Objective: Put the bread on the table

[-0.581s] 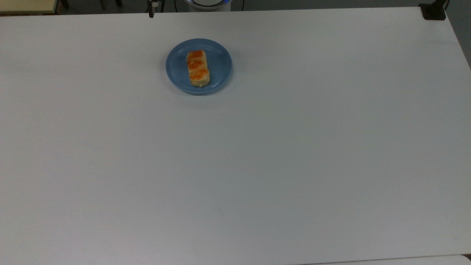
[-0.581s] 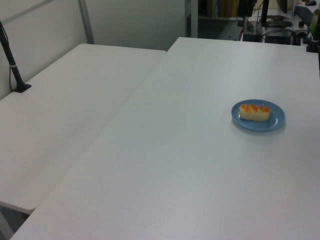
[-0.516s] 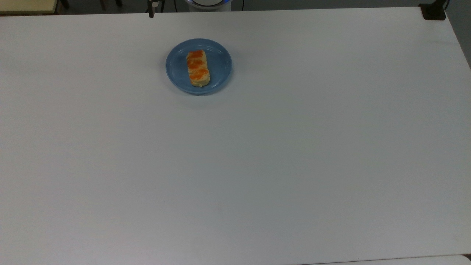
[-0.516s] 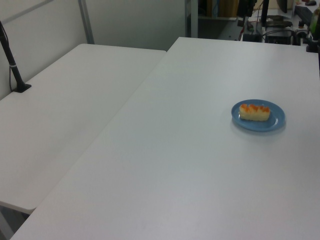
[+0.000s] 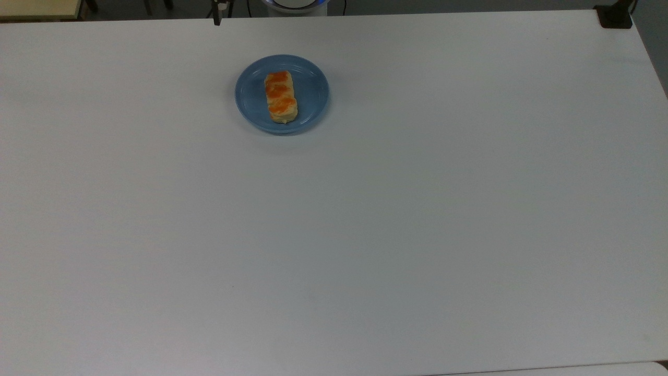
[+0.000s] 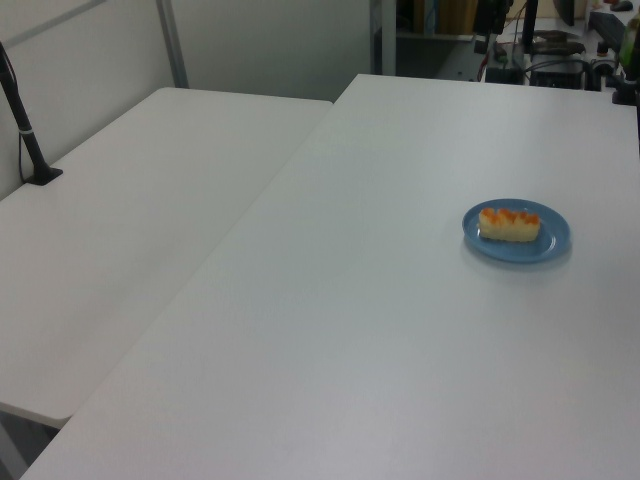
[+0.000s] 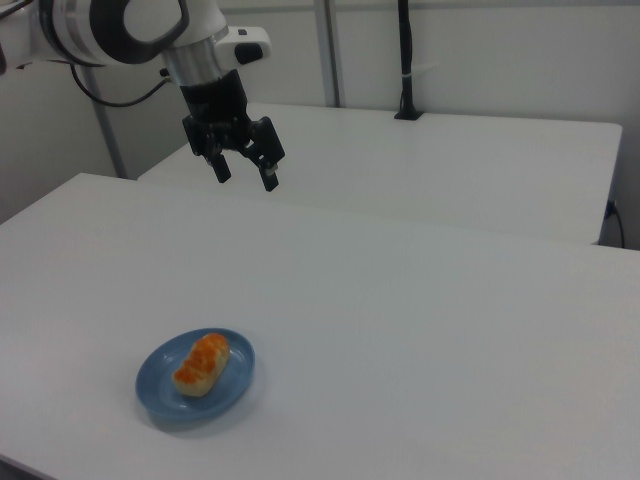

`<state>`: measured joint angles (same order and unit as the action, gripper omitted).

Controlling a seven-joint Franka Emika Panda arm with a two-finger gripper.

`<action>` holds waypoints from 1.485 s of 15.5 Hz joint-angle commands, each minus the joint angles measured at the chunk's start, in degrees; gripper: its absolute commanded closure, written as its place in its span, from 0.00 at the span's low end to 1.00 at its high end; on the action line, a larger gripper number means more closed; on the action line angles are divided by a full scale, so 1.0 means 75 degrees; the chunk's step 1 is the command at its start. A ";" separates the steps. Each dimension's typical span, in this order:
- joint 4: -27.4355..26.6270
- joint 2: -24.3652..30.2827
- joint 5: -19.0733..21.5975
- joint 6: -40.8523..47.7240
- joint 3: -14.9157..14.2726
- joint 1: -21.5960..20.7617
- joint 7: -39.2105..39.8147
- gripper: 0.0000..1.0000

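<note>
The bread, a small pale-yellow loaf with orange-brown bumps on top, lies on a round blue plate on the far part of the white table. The left view has the bread and plate at the left view's right, on the table. In the right view the bread rests on the plate near the table's front left corner. My gripper hangs high above the table, well behind and above the plate, fingers pointing down, open and holding nothing.
A second white table adjoins the first along one long side. A black pole on a clamp stands on that second table's far edge. Another black clamp sits at the top view's upper right corner. The robot base stands behind the plate.
</note>
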<state>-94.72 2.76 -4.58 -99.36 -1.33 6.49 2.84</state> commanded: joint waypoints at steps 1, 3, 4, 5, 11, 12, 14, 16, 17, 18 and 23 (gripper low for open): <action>0.0161 -0.0040 0.0166 0.0299 -0.0011 -0.0068 -0.0156 0.00; 0.0126 -0.0040 0.0166 0.0299 -0.0011 -0.0068 -0.0144 0.00; 0.0091 -0.0040 0.0166 0.0288 -0.0011 -0.0091 -0.0144 0.00; 0.0079 -0.0040 0.0166 0.0299 -0.0011 -0.0103 -0.0144 0.00; 0.0044 -0.0029 0.0166 0.0299 0.0001 -0.0103 -0.0074 0.00; 0.0032 -0.0017 0.0154 0.0299 0.0001 -0.0103 -0.0074 0.00; 0.0044 -0.0017 0.0154 0.0299 0.0001 -0.0115 -0.0086 0.00; 0.0044 -0.0005 0.0154 0.0427 0.0001 -0.0115 -0.0051 0.00; 0.0044 -0.0005 0.0154 0.0475 0.0001 -0.0104 -0.0050 0.00; 0.0021 0.0006 0.0131 0.0487 0.0001 -0.0103 -0.0050 0.00; -0.0085 0.0042 0.0072 0.0522 0.0024 -0.0127 -0.0074 0.00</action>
<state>-94.84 2.28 -4.58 -96.63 -1.13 6.29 2.84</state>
